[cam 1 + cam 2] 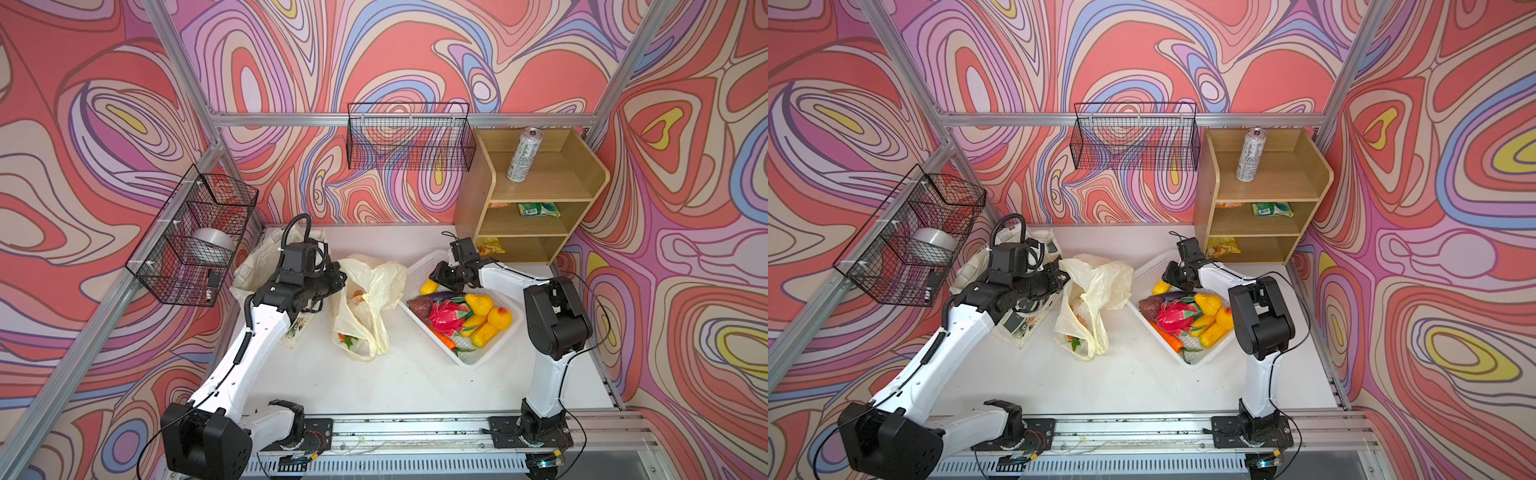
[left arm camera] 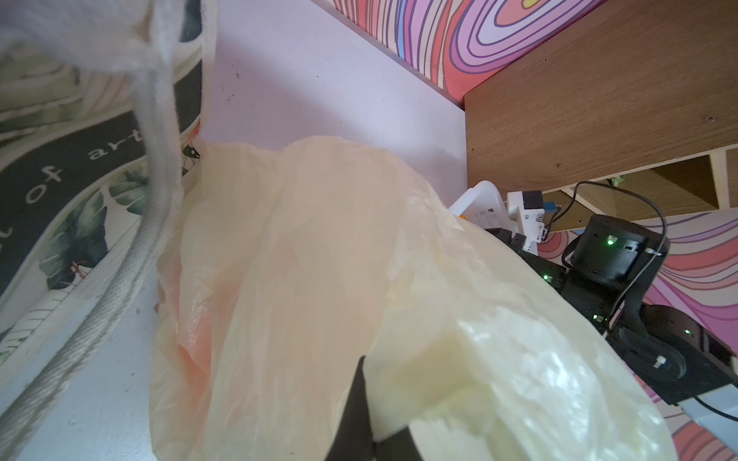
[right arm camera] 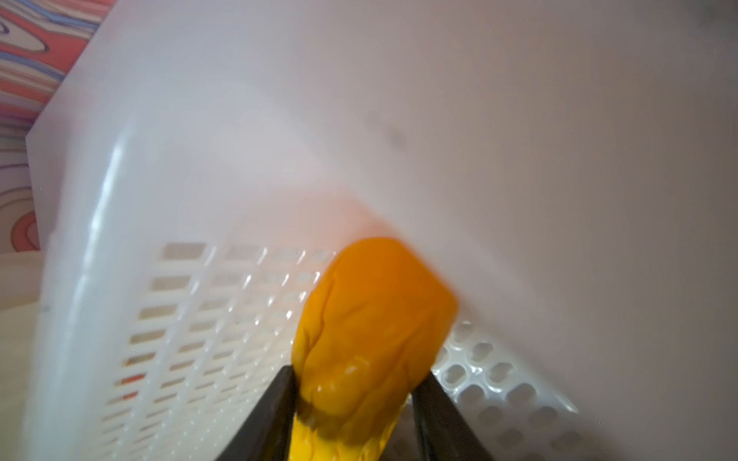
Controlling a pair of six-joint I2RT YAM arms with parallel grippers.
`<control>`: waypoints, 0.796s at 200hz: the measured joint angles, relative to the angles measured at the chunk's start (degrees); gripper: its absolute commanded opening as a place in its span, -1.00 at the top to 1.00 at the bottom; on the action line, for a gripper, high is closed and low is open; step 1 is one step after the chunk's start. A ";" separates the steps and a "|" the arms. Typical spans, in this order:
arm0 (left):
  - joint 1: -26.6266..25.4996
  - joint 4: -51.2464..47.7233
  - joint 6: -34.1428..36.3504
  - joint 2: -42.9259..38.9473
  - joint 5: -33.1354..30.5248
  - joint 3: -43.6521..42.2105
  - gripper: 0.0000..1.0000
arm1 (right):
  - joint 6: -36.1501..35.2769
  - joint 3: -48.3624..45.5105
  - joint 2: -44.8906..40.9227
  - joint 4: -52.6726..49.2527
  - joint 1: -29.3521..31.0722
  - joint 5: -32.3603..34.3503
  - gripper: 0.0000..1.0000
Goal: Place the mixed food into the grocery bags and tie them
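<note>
Left wrist: "of art" on canvas tote

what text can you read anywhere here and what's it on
"of art": white letters on the dark band of the canvas tote; the letters before it are cut off.
Silver can: print too small to read.
Green packet: label too small to read.

Both top views high overhead, sharing the whole table, wrist views close on plastic bag and basket
</note>
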 measured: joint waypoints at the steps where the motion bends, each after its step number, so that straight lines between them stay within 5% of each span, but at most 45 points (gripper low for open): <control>1: 0.00 0.00 0.00 0.00 0.00 0.00 1.00 | 0.00 -0.07 -0.04 0.09 0.00 0.00 0.41; 101: 0.00 0.39 -0.04 0.04 0.28 -0.11 1.00 | -2.99 -4.39 -16.11 9.31 -1.57 -4.81 0.51; 159: 0.00 0.42 -0.04 0.07 0.33 -0.15 1.00 | -11.98 -9.44 -26.03 9.44 -5.79 -13.75 0.48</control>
